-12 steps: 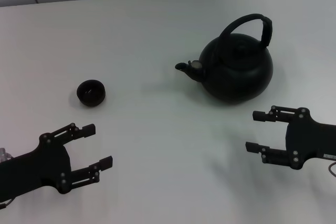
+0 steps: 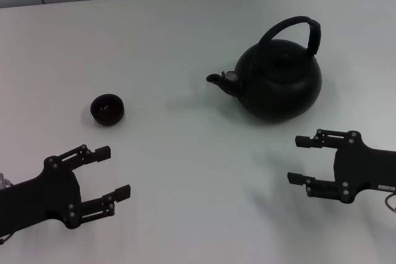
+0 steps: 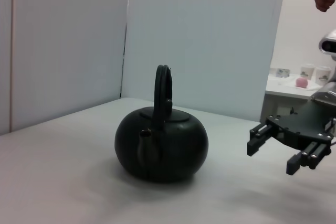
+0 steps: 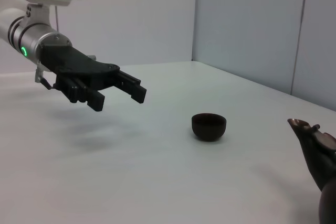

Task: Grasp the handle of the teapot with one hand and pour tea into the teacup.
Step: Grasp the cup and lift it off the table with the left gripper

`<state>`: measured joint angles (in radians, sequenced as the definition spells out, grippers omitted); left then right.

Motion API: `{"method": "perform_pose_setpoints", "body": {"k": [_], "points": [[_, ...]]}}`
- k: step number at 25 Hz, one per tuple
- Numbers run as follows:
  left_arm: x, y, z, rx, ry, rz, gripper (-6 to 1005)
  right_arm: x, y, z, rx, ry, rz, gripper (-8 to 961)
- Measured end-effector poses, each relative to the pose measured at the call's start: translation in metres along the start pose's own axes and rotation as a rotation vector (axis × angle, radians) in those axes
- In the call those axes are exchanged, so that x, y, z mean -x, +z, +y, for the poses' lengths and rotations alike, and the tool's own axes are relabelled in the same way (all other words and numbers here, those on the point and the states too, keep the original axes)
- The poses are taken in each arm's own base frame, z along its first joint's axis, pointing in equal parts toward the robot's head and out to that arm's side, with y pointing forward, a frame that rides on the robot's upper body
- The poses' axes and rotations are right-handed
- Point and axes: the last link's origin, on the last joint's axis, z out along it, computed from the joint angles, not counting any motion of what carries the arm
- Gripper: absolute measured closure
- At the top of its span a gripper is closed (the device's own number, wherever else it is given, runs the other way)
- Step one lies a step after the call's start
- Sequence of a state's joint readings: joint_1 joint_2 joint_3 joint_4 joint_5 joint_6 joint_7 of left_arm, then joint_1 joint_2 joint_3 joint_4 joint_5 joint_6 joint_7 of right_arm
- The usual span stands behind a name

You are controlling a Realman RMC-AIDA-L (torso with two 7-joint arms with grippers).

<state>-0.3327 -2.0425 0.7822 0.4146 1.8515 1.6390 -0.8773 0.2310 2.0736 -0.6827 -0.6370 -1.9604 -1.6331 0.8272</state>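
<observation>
So the big round squat matte-black teapot (image 2: pixel 279 80) sits on the plain white table (image 2: pixel 185 35) over toward the robot's right and fairly close to the far edge, short curved spout aimed across at the left side. Its tall arched black bail handle (image 2: pixel 291 33) stands straight up over the lid, nothing touching it. The small low round black teacup (image 2: pixel 107 109) is well apart from the pot, out on the left half of the table. The right gripper (image 2: pixel 302 160) hovers toward the near edge, just short of the teapot, fingers (image 2: pixel 305 141) spread and holding nothing. The left gripper (image 2: pixel 111 172) hangs near the near left corner, a bit short of the cup, fingers spread too, also empty.
</observation>
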Motion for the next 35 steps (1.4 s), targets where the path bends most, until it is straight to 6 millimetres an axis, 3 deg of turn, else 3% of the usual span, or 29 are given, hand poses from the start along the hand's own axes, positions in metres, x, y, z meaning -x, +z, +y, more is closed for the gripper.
{"method": "perform_pose_setpoints", "body": {"k": [15, 25, 35], "points": [[0.000, 0.006, 0.003, 0.016, -0.003, -0.001, 220, 0.003, 0.003, -0.003, 0.005, -0.010, -0.006, 287], [0.005, -0.008, -0.028, -0.399, -0.025, 0.158, 231, 0.003, 0.002, -0.003, -0.005, -0.008, -0.011, 287], [0.005, -0.006, -0.029, -0.417, -0.005, 0.167, 242, 0.006, 0.005, -0.008, -0.007, -0.021, -0.010, 287]]}}
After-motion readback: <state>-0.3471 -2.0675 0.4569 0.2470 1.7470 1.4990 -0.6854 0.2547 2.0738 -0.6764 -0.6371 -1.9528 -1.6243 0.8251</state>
